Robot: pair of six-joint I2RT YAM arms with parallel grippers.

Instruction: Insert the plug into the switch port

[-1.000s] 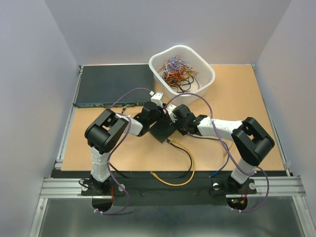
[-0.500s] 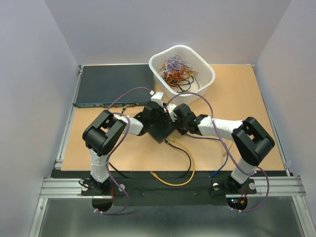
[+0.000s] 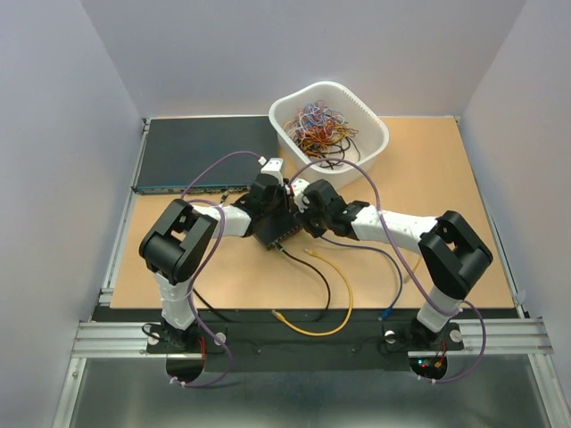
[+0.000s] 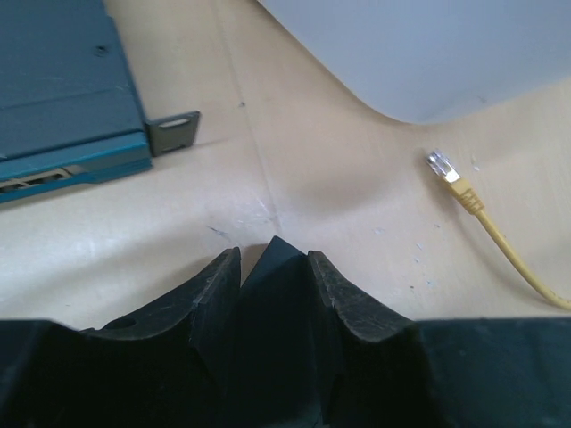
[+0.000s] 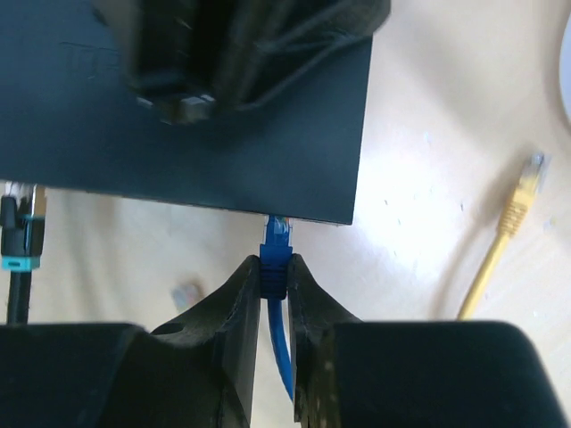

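Plug (image 5: 277,239): blue, with a clear tip, clamped between the two fingers of the right gripper (image 5: 275,267) at lower centre of the right wrist view. Its blue lead runs down between the fingers. The plug tip meets the near edge of the small black box (image 5: 223,169), close to that edge's right corner. The switch port is hidden under the edge, so I cannot tell whether the plug is seated. In the left wrist view, the left gripper (image 4: 272,257) is closed on a corner of the same box, its fingers (image 4: 221,285) pressed against either side. From the top view the box (image 3: 277,234) sits at mid-table between the two wrists, which are nearly touching. A black cable (image 5: 20,234) with a teal collar is at the box edge at far left of the right wrist view. A yellow plug (image 5: 528,175) on a yellow cable lies loose at right. The dark grey rack unit (image 3: 201,152) is at upper left of the table, and the white basket (image 3: 370,125) of tangled wires is at upper centre.
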